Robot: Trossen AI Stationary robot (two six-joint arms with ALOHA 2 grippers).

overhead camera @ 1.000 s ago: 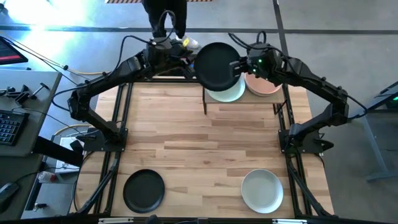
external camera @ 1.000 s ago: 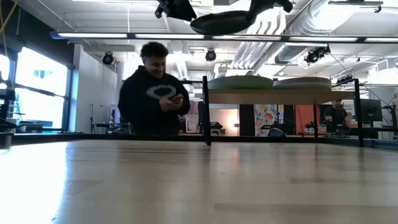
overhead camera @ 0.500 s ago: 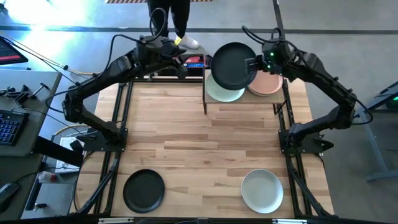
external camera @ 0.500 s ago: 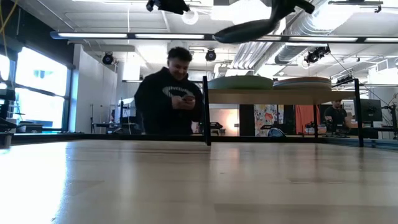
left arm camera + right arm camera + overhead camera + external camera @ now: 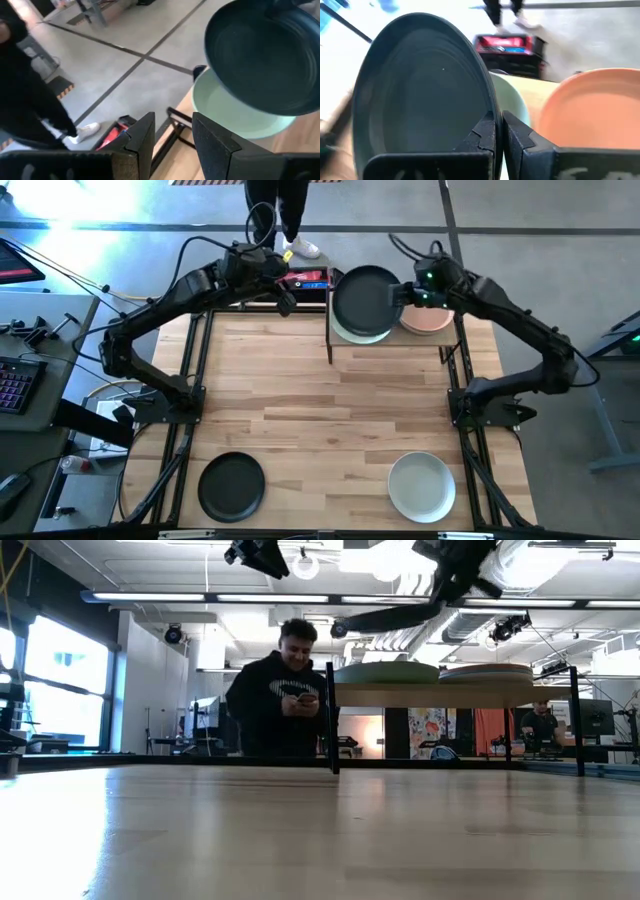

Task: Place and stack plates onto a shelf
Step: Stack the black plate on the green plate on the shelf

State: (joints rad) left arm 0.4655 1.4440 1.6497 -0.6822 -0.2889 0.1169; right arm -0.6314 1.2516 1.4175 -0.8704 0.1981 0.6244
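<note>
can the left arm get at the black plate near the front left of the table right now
Probably yes. The left gripper is empty and open, up near the shelf at the far edge. The black plate lies alone on bare table on that arm's side, nothing on it or beside it. It is a long reach back, though.

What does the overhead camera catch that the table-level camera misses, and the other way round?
Only the high view shows the black plate and the off-white plate lying near the table's front edge, plus the red-and-black box. Only the low view shows the room's ceiling lights. Both show the right gripper holding the dark teal plate over the shelf.
</note>
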